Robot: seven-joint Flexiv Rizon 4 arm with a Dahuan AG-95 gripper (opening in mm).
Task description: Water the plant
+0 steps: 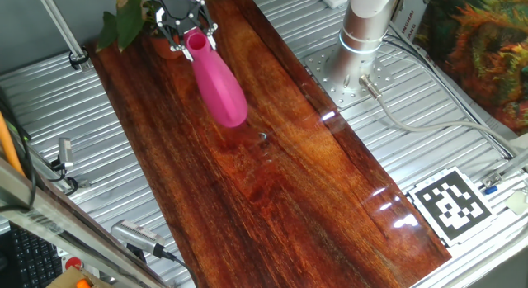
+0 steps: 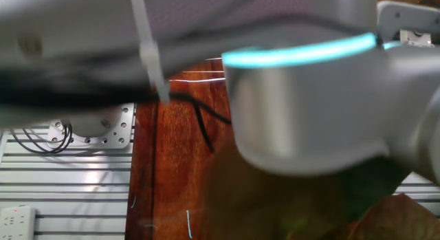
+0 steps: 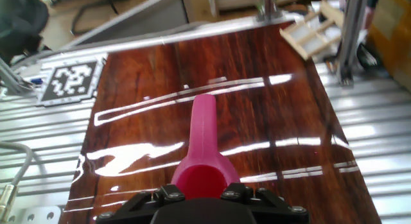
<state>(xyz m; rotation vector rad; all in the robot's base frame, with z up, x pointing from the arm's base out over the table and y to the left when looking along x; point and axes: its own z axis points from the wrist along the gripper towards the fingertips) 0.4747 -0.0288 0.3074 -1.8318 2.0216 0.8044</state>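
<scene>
From where I stand, the gripper [image 1: 186,30] sits at the far corner of the wooden tabletop [image 1: 289,181], clamped on the pink watering can [image 1: 216,83]. The jaws are closed on the can's wide end; in the hand view the black jaw blocks hug its rounded body on both sides, so it is held, not merely touched.

The can's long axis slants away from the jaws, down and toward the middle of the tabletop. In the hand view its narrow neck [image 3: 204,124] points straight ahead along the fingers, out over bare wood.

The plant [image 1: 125,20] lies the other way: a few dark-green leaves at the tabletop's far edge, just beside the gripper and behind the can's held end, partly cut off by the frame. So the neck points away from the leaves.

As I judge it, the coming move turns on swinging the can round so the neck faces the plant before tipping.

The other fixed view is blocked by the arm.
</scene>
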